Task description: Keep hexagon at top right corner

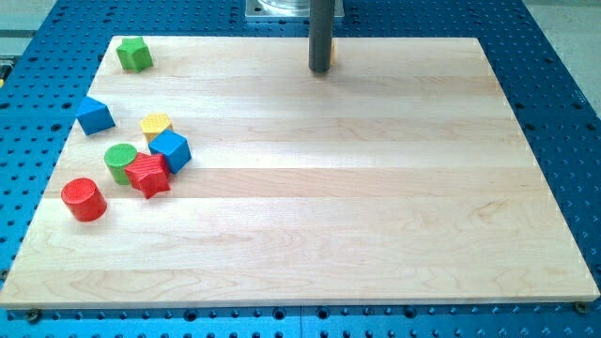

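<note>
My tip (320, 70) rests on the wooden board (376, 207) near the top edge, at the middle of the view. A sliver of a yellow block (333, 53) shows just behind the rod on its right; its shape is hidden. A yellow hexagon-like block (156, 124) lies far to the left of my tip, in a cluster. It touches a blue cube (170, 150) below it. The board's top right corner holds no block.
A green star (134, 53) sits at the top left corner. A blue block (95, 115) lies at the left edge. A green cylinder (120, 161), a red star (147, 175) and a red cylinder (84, 198) lie at the lower left.
</note>
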Robot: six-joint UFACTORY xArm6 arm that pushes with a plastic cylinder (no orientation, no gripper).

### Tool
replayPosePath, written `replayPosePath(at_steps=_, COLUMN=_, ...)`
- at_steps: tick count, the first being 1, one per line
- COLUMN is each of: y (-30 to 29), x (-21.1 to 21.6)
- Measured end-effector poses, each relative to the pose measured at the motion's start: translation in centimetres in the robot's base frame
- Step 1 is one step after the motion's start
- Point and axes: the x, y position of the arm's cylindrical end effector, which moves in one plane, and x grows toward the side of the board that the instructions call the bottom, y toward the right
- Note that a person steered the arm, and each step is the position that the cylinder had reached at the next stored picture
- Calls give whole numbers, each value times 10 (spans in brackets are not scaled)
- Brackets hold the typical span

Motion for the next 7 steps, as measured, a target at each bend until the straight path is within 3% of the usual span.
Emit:
replayPosePath(at_steps=2, y=0, x=12)
replayPosePath(at_steps=3, y=-52, x=38)
replayPosePath(at_steps=4, y=-174, x=46)
replayPosePath(at_steps=5, y=-241, x=102)
replayPosePath(at_steps=6, y=-274, x=120)
replayPosePath(at_steps=7, y=-260, x=158)
